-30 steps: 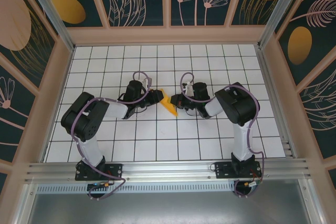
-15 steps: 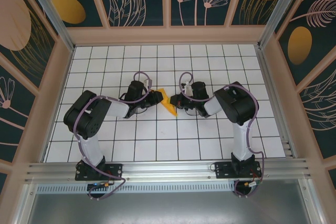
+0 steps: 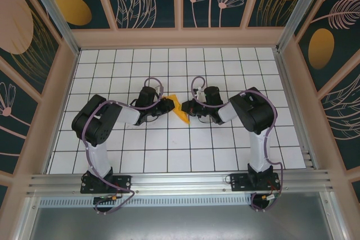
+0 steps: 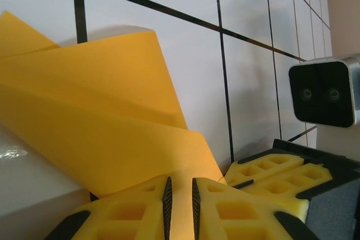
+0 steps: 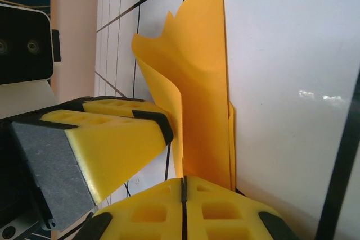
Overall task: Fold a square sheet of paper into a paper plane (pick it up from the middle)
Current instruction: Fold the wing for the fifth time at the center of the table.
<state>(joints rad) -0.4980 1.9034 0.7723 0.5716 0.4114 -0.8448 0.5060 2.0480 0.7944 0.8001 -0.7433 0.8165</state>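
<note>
The paper plane point(image 3: 179, 109) is a narrow orange-yellow wedge of layered paper between both grippers at mid-table. My right gripper point(image 3: 189, 109) is shut on its right end; in the right wrist view the pads point(image 5: 184, 181) meet on the paper's edge and the folded layers point(image 5: 205, 82) rise upright from them. My left gripper point(image 3: 167, 104) is at the plane's left edge. In the left wrist view its jaws point(image 4: 180, 186) stand narrowly apart over the flat face of a paper flap point(image 4: 112, 133), which shows through the gap. The left fingers point(image 5: 112, 139) sit against a curled flap.
The white gridded table point(image 3: 169, 150) is fenced by low wooden walls point(image 3: 180, 37). The right gripper's fingers point(image 4: 270, 175) and wrist camera point(image 4: 323, 94) are close beside my left jaws. An aluminium rail point(image 3: 180, 181) runs along the near edge by the arm bases.
The left arm's elbow has swung a little right and toward the back, and its gripper has edged closer onto the paper. The right arm and the paper have hardly moved.
</note>
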